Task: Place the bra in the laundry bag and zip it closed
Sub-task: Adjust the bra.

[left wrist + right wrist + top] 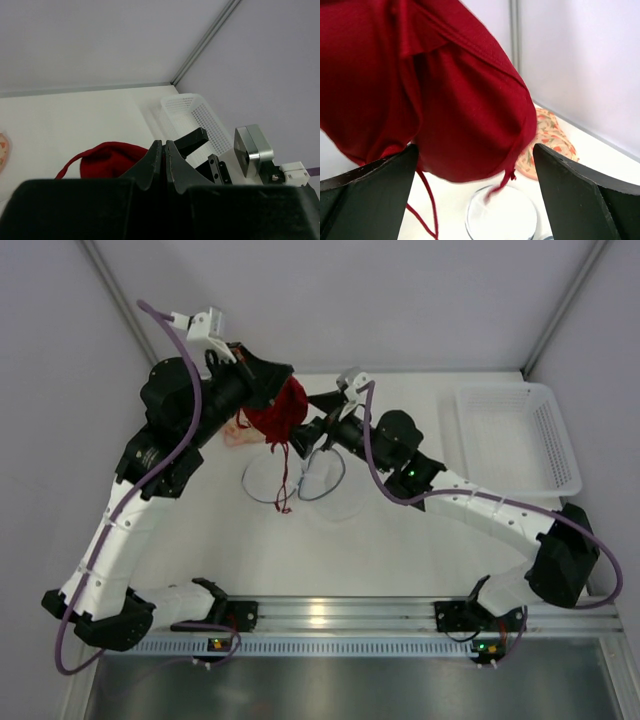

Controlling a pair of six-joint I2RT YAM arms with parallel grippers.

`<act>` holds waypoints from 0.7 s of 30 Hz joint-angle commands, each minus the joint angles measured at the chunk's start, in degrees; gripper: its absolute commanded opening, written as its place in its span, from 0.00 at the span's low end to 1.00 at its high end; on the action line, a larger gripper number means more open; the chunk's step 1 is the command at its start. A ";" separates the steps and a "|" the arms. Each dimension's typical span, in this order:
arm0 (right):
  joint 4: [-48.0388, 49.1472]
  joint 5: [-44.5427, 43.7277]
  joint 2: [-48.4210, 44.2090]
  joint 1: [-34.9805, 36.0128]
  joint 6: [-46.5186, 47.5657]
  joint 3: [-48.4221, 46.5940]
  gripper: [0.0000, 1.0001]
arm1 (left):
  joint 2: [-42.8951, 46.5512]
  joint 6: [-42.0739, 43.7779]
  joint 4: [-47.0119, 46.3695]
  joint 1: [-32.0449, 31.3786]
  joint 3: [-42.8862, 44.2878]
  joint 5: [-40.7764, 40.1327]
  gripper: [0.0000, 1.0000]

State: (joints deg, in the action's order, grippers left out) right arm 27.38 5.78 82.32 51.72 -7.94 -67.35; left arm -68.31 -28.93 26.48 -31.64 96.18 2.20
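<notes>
The red bra point(279, 411) hangs in the air above the table's back middle, its straps dangling down. My left gripper point(274, 380) is shut on its top; in the left wrist view its jaws point(164, 145) are pressed together, with the bra point(106, 159) to the left of them. My right gripper point(308, 436) stands open just right of the bra, whose cup point(445, 100) hangs between and in front of its fingers point(475, 195). The laundry bag point(322, 480) is round white mesh with a grey rim. It lies flat on the table under the bra point(502, 216).
A patterned pale fabric piece point(236, 433) lies on the table left of the bra and shows in the right wrist view point(547, 142). A white plastic basket point(515, 435) stands at the back right point(196, 117). Walls close off the back and sides.
</notes>
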 commanded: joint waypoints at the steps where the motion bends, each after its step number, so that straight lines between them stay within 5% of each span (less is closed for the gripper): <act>1: 6.82 -4.73 0.38 1.62 -3.83 -3.65 0.99 | 1.34 -2.19 -6.09 0.08 -0.64 1.32 0.00; 21: 5.85 -16.24 3.63 6.46 -11.74 -8.31 0.99 | 2.22 -1.83 -7.23 0.00 -4.78 -5.27 0.00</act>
State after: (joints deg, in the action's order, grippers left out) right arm 30.48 -7.55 84.71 56.34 -17.72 -69.80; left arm -67.37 -30.15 22.85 -31.64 91.92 -2.87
